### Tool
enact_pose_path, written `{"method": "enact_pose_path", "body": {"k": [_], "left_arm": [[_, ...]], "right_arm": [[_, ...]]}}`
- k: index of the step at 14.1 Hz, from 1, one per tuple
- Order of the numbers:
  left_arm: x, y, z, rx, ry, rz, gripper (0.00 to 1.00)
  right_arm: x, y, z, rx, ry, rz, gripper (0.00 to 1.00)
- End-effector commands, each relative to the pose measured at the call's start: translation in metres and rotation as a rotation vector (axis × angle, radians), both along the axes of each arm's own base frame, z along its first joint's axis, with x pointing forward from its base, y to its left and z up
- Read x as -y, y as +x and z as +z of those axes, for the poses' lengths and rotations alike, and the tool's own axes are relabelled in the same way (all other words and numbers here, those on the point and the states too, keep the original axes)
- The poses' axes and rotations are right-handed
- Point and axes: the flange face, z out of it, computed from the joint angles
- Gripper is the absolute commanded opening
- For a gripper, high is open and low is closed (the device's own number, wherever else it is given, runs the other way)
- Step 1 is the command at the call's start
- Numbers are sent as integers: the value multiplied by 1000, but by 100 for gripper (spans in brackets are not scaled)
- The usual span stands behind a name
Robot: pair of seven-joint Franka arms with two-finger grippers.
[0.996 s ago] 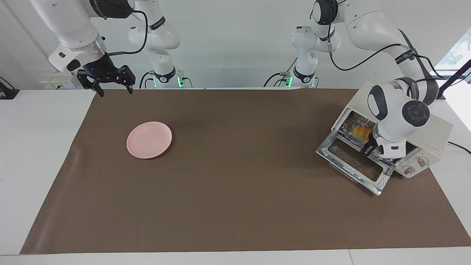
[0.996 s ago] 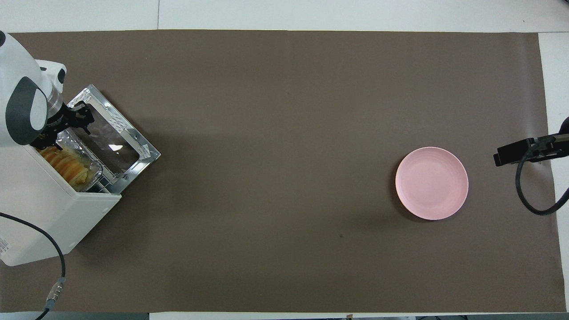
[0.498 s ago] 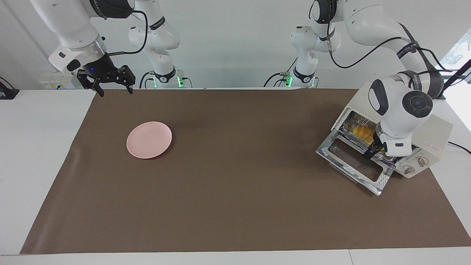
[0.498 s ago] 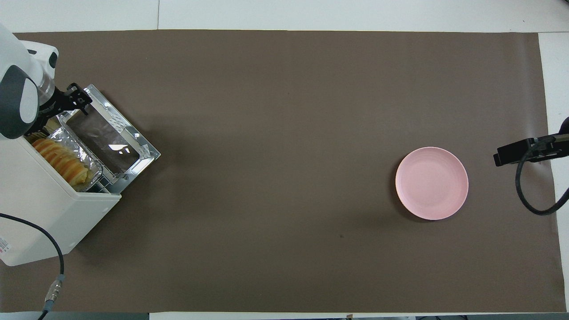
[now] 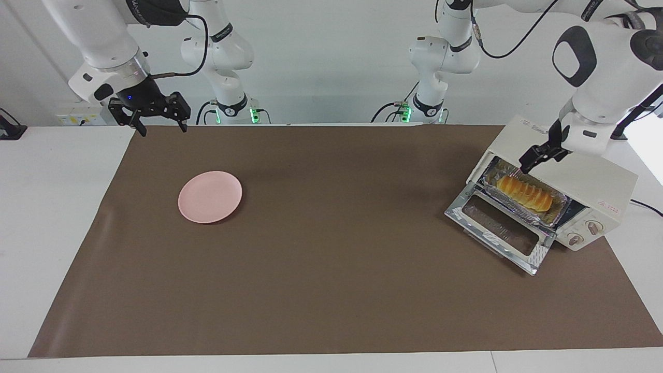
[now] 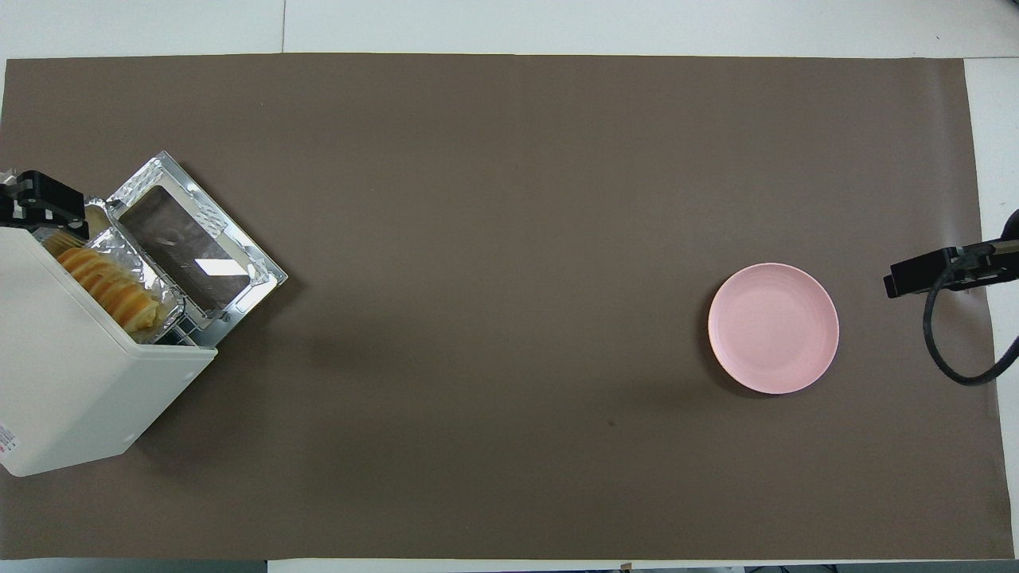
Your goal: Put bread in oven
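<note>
Two grippers are up in the air. The right gripper [image 5: 162, 129] waits over the table's edge close to the robots, its jaws spread wide and holding nothing. The left gripper [image 5: 524, 166] hangs just over the top front corner of the oven [image 5: 585, 181]. It holds nothing, and it is wide open. If it dips or swings low, it could bump the oven and push it askew. The bread [image 5: 524, 192] lies inside the oven, in a foil tray [image 5: 557, 208] on the rack. A knock on the tray's thin rim could tip the bread out. The pink plate [image 5: 210, 197] sits well away, safe. Farthest out, the glass door [image 5: 497, 228] hangs open. Shut too hard, it might squash the foil or slide the oven
</note>
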Motion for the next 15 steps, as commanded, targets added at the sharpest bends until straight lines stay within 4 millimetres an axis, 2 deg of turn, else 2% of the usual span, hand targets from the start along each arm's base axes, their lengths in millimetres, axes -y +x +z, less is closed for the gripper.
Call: {"method": "enact_pose_path", "body": {"k": [1,5,9,15], "left_arm": [[-1,-23,8,-17,-43,-35,100],[35,-29,-10,-50,-41,-96,100],[38,-30,-15,-52,-48,-98,100],[48,-26,-12,-31,-104,-113,100]], "right_arm": [[0,-5,0,-2,10,11,100],[0,-5,0,-4,10,10,100],[1,-5,0,-2,10,9,100],[1,-5,0,-2,10,9,100]]}}
